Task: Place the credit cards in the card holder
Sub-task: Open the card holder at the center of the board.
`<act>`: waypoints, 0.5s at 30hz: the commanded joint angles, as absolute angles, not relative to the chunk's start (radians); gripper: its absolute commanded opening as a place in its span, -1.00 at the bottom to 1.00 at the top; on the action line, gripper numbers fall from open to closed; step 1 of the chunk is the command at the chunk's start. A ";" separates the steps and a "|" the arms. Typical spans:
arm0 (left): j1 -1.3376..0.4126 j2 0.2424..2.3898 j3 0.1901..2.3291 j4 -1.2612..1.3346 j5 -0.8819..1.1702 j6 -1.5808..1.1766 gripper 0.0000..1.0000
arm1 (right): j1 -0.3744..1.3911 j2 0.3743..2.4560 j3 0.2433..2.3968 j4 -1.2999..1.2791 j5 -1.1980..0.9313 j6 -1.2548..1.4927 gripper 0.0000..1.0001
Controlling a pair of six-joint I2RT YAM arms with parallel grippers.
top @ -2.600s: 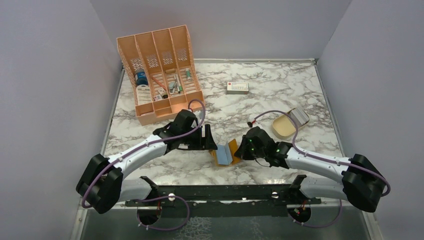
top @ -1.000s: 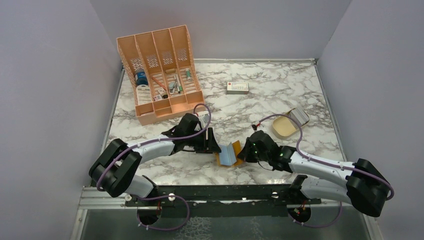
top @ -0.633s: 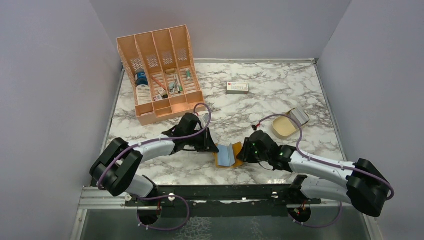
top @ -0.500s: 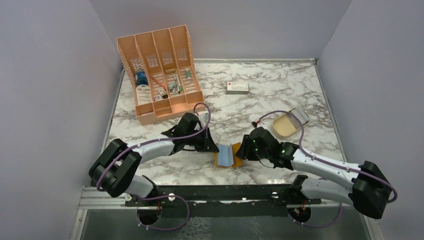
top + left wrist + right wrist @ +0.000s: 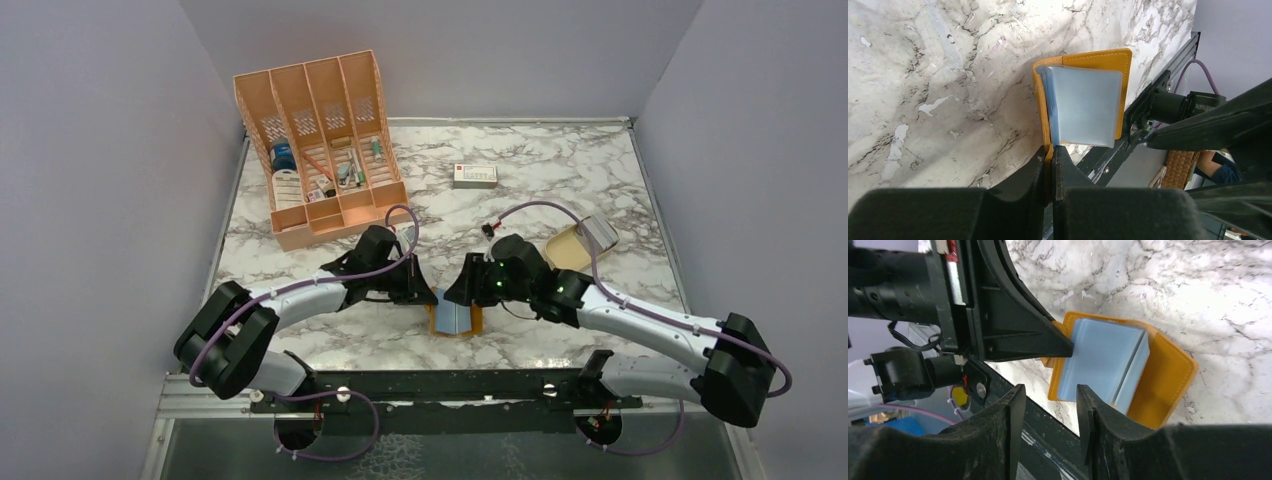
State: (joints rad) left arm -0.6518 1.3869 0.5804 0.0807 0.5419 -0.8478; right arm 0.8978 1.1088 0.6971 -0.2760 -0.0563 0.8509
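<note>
My left gripper (image 5: pixel 1052 150) is clamped on the left orange flap of the card holder (image 5: pixel 1083 102), which lies open, blue lining up, near the table's (image 5: pixel 520 195) near edge. My right gripper (image 5: pixel 1048 396) hovers just over it, jaws apart and holding nothing.

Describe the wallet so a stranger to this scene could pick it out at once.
On the marble table, look at the near edge, between the left gripper and the right gripper. The wallet sits there part open, one edge pinched by the left gripper. It is the only small mustard-orange folder with a pale blue lining; the orange desk organiser at the back left is far bigger.
</note>
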 commanded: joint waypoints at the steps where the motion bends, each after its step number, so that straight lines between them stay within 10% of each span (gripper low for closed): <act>1: -0.652 1.358 0.586 0.078 0.546 -0.854 -1.00 | 0.908 1.152 0.659 -0.163 -0.117 0.842 -0.16; 15: -0.650 1.404 0.636 -0.088 0.397 -0.733 -0.80 | 0.907 1.287 0.570 -0.169 0.035 0.845 -0.47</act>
State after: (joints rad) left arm -0.6518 1.3903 0.5953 -0.0139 0.4782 -0.7952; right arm 0.9035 1.2629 0.6003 -0.1867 -0.0391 0.8509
